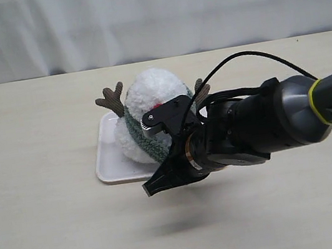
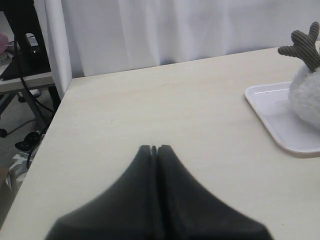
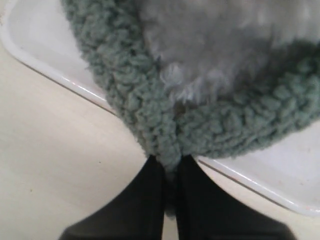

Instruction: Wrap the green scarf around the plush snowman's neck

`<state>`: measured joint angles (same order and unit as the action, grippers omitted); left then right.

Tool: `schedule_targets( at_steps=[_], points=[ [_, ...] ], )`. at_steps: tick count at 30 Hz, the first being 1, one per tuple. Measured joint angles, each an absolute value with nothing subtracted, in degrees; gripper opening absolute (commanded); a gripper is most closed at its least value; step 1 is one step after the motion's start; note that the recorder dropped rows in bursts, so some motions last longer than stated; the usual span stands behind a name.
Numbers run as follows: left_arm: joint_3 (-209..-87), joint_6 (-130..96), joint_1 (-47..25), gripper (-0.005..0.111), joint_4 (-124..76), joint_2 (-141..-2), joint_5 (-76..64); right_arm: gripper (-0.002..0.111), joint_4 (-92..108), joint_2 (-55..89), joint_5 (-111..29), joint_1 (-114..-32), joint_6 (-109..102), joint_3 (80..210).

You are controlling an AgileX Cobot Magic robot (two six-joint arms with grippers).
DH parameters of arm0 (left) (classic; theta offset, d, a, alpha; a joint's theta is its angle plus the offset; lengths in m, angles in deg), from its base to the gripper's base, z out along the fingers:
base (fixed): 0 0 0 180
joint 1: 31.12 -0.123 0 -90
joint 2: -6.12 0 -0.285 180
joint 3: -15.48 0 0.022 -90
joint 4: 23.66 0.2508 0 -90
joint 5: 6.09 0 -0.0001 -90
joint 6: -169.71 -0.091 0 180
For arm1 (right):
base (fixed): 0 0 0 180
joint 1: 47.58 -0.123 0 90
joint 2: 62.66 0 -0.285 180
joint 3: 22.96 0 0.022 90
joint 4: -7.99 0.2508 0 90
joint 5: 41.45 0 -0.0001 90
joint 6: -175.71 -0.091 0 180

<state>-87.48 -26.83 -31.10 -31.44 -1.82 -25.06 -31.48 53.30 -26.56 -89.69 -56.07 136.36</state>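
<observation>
Right gripper: my right gripper (image 3: 170, 162) is clamped on the scarf (image 3: 125, 100), with a fold of the plush pinched between my two black fingers just off the tray (image 3: 30, 40) edge.
Left gripper: my left gripper (image 2: 154, 149) is clenched on nothing, fingertips pressed together over the table (image 1: 44, 232), well apart from the tray.
Scarf: grey-green nubby plush. Two runs curve round the white fluff and meet at my right fingertips.
Snowman: the snowman (image 1: 151, 89) sits on the tray, one brown twig arm (image 1: 111, 99) sticking out.
Markings: a yellow band (image 1: 316, 104) rings my right arm.
In the way: in the exterior view my right wrist covers the snowman's right side and part of its other twig. A black cable (image 1: 250, 54) arcs above.
Surroundings: pale table, white curtain (image 1: 136, 15) behind.
</observation>
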Motion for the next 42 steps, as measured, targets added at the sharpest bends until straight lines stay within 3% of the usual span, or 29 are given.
schedule_targets(
  at_steps=[22,24,27,30,42],
  points=[
    [-87.5,-26.8,-31.1,0.0,-31.4,-1.8,-25.1,0.004,-31.5,57.4,-26.6,-89.7,-55.0,137.0],
    [-87.5,-26.8,-31.1,0.0,-31.4,-1.8,-25.1,0.014,-31.5,57.4,-26.4,-89.7,-54.9,137.1],
    [-87.5,-26.8,-31.1,0.0,-31.4,-1.8,-25.1,0.043,-30.9,57.4,-26.0,-89.7,-54.9,137.1],
    [-87.5,-26.8,-31.1,0.0,-31.4,-1.8,-25.1,0.057,-29.1,56.9,-24.4,-89.7,-54.7,137.1],
    [-87.5,-26.8,-31.1,0.0,-31.4,-1.8,-25.1,0.059,-9.1,44.7,-8.3,-89.7,-35.2,137.1]
  ],
)
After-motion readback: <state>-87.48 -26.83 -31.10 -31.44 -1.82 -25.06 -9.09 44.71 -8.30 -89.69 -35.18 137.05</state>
